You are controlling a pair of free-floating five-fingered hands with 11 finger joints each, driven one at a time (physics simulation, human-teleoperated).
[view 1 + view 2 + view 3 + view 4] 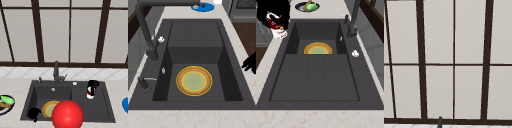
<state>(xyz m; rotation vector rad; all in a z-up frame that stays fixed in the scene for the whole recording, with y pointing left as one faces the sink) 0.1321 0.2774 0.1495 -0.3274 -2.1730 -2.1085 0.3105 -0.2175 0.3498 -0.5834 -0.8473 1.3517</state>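
Red and round, a ball sits closest to the front camera and hides the right edge of the yellow plate and part of the sink's front rim. That plate lies flat on the basin floor.

At the sink's front left corner the left hand hovers low; in the left side view it is cut off by the picture's right edge, fingers pointing toward the basin, and whether they are curled cannot be told.

Above the drainboard the right hand is clamped on a red and white can, fingers curled round its upper part so that its top is hidden. In the right side view the can hangs over the sink's front edge, roughly upright, long axis vertical with a slight tilt, under the hand.

On the table, a dish of green food is cut off at the left and a blue plate at the right.
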